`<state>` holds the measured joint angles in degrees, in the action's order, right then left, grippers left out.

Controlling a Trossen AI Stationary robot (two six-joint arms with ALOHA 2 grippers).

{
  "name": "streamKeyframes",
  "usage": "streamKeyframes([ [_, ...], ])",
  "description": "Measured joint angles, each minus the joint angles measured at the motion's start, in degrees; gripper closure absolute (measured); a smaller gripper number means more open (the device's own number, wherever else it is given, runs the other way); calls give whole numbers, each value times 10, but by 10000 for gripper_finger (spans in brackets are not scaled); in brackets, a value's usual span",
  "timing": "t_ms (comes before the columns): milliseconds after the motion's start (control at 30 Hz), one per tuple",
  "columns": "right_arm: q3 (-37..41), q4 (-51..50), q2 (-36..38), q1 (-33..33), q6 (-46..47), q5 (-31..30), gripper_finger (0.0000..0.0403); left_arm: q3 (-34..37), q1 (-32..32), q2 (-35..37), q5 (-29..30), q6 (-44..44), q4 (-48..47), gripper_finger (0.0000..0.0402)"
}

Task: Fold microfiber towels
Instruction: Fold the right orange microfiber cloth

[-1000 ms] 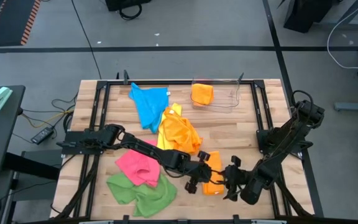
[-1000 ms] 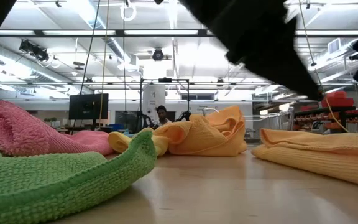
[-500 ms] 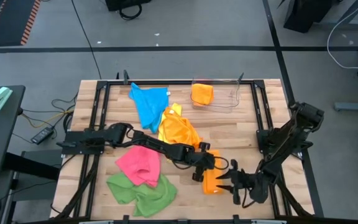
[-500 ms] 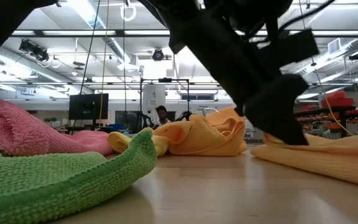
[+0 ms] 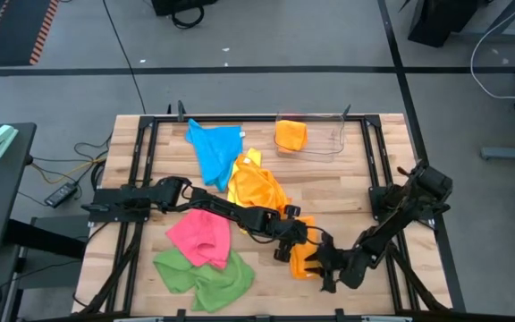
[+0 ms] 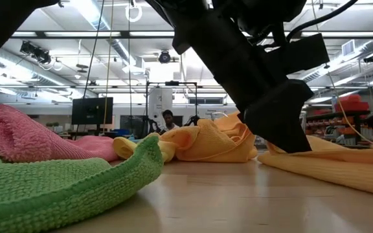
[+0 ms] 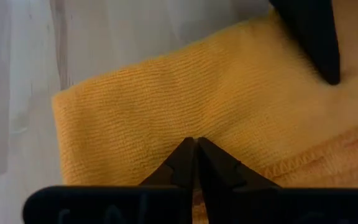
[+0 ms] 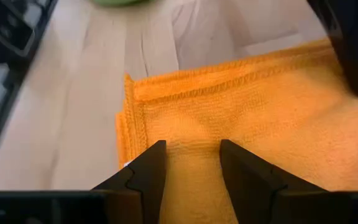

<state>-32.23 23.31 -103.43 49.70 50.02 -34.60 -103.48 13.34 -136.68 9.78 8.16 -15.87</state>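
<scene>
A folded orange microfiber towel [image 5: 303,261] lies flat near the table's front edge, right of the middle. My left gripper [image 5: 286,248] is shut, its tips set on the towel's top face [image 7: 166,106] near one edge. My right gripper [image 5: 323,266] comes from the right and stands open over the same towel [image 8: 241,106], close to a hemmed corner. Pink [image 5: 199,237], green [image 5: 206,279] and blue [image 5: 215,148] towels and a crumpled orange-yellow heap [image 5: 256,188] lie loose on the table. My left gripper presses its shut fingertips [image 7: 185,155] onto the folded orange towel's top face [image 7: 196,127], a little in from its edge. The fingers slant down from the table's left. The towel lies flat on the table. Whether my right gripper's fingertips [image 8: 151,162] touch the towel, I cannot tell.
A clear plastic bin [image 5: 327,136] at the far edge holds a folded orange cloth [image 5: 291,134]. In the low view the green towel [image 6: 63,184] and pink towel [image 6: 24,139] rise at the left. Bare wood shows between the heaps.
My left gripper has gone toward the table's far edge and down, from beside the folded orange towel onto its top. My right gripper has sunk toward the same towel, tipped over and edged left. The towel has stayed flat in place.
</scene>
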Motion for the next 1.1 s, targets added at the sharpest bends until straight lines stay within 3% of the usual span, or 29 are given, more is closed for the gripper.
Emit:
streamKeyframes([
  [100,-2,3,-5,-4,12,17,242,0,0,0,-1,0,-2,385],
  [233,3,-30,51,-4,-23,38,242,0,0,1,-10,0,-4,392],
  [400,0,-19,122,8,-89,-31,242,0,0,1,-23,0,-4,384],
  [633,1,-37,123,35,-107,-88,242,0,6,6,-21,40,-9,376],
  [900,1,-47,125,37,-92,-89,242,-24,30,8,-21,87,-19,391],
  [1100,1,-75,172,52,-71,-78,242,-24,61,18,-18,136,-12,359],
])
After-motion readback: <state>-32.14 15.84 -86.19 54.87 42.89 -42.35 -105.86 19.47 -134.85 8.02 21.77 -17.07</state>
